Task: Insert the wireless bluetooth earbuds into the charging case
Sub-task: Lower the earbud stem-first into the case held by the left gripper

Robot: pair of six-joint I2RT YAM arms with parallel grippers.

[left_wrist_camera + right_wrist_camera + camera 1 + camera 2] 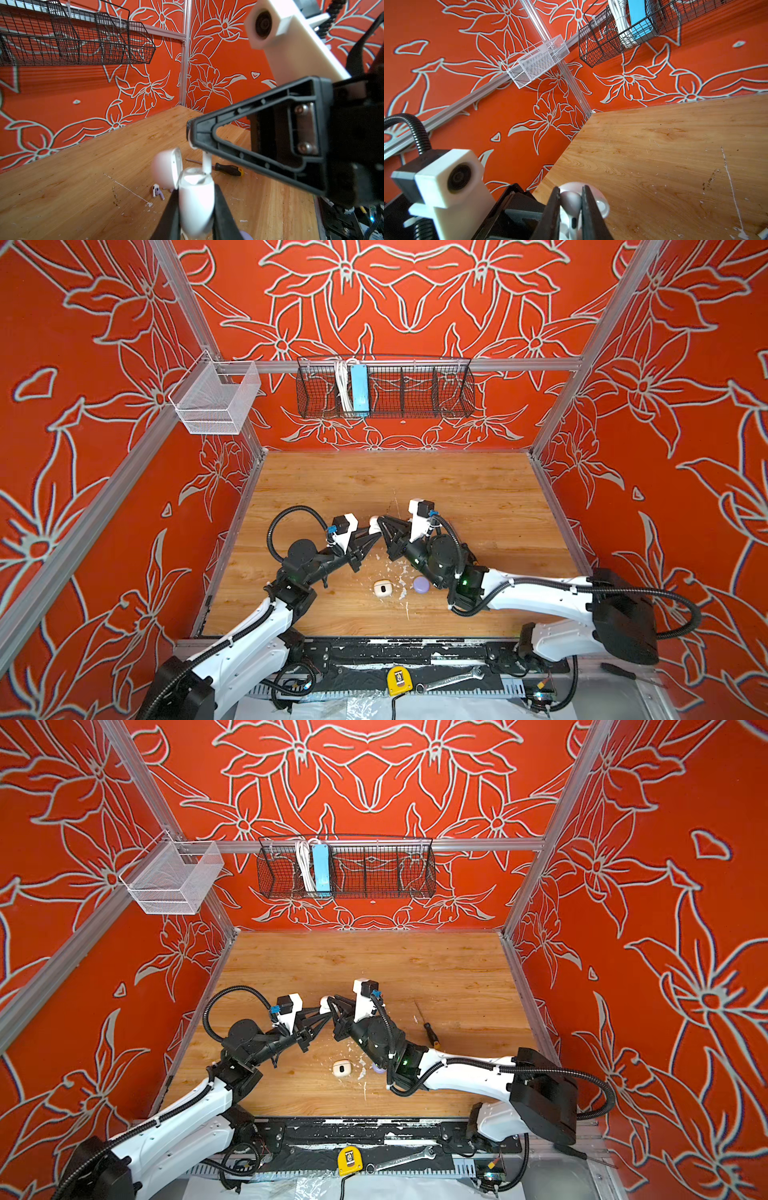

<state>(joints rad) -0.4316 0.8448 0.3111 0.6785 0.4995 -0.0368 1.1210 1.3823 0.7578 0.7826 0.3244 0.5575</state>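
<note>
My left gripper (196, 192) is shut on a white charging case (196, 207), held upright above the table with its lid (166, 168) hinged open. My right gripper (571, 190) is shut on a white earbud (571, 205). In the left wrist view the earbud's stem (206, 164) points down into the open mouth of the case. In both top views the two grippers meet tip to tip over the middle of the table (376, 526) (326, 1006). A white earbud (155, 190) and a lavender earbud (160, 194) lie together on the wood beyond the case.
A second white case (382, 588) and a lavender case (421, 584) sit on the wooden table near the front, among white paint flecks. A screwdriver (428, 1029) lies right of the grippers. A black wire basket (384, 389) and a white mesh basket (216, 400) hang on the walls.
</note>
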